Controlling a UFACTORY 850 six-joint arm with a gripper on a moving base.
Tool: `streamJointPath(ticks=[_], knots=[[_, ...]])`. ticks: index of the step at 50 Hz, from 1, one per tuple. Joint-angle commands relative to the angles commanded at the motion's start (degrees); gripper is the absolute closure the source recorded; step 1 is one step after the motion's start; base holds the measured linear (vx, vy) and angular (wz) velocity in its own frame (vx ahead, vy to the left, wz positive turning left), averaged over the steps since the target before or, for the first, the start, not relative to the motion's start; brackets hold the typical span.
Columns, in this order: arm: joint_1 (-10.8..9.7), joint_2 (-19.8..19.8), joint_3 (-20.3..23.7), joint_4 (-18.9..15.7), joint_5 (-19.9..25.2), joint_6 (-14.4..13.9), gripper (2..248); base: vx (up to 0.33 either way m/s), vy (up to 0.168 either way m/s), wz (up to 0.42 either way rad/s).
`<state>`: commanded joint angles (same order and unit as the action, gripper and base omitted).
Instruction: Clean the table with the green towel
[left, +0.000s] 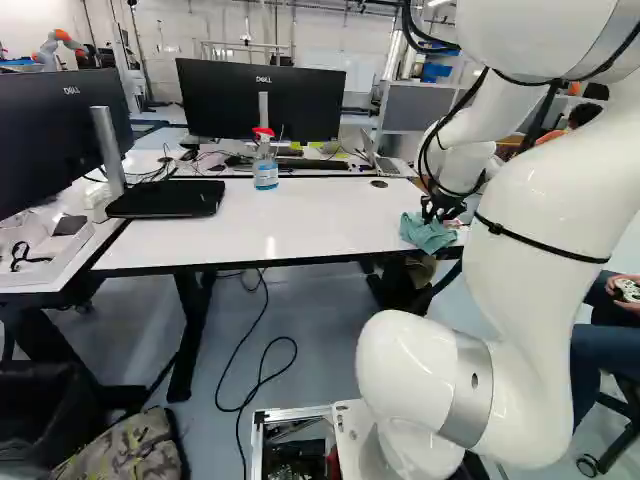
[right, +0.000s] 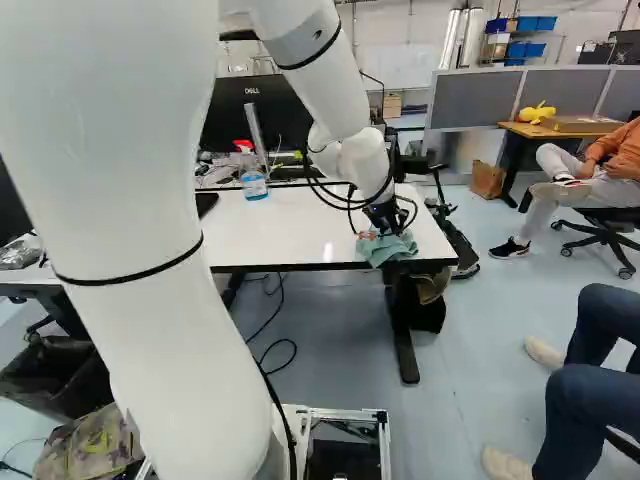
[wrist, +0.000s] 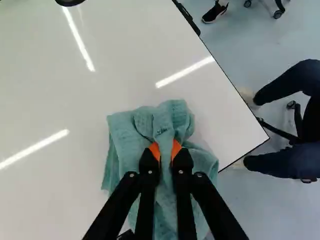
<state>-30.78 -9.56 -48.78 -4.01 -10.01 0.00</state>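
Observation:
The gripper (right: 384, 222) is low over the white table (right: 300, 225) near its front right corner. In the left base view, the green towel (left: 428, 232) lies bunched beneath it, a part hanging at the front edge. Seen from the wrist, the gripper (wrist: 165, 150) has its orange pads closed on a raised fold of the towel (wrist: 172, 120), from both sides. The rest of the cloth spreads around and under the fingers on the tabletop.
On the table stand a spray bottle (left: 265, 165) with a red top, a monitor (left: 262, 98) and a keyboard. A second monitor (left: 60, 135) is at the left. A person's legs (right: 590, 370) are right of the table. Another robot (left: 58, 45) stands far back.

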Motion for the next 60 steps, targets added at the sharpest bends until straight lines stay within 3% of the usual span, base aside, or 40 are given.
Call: streamJointPath(ticks=[49,60], knots=[[0.01,0.0,0.0,0.0,-0.26,0.0,207,0.0,0.0,0.0],[0.96,-0.75,-0.86,0.0,-0.26,0.0,207,0.0,0.0,0.0]])
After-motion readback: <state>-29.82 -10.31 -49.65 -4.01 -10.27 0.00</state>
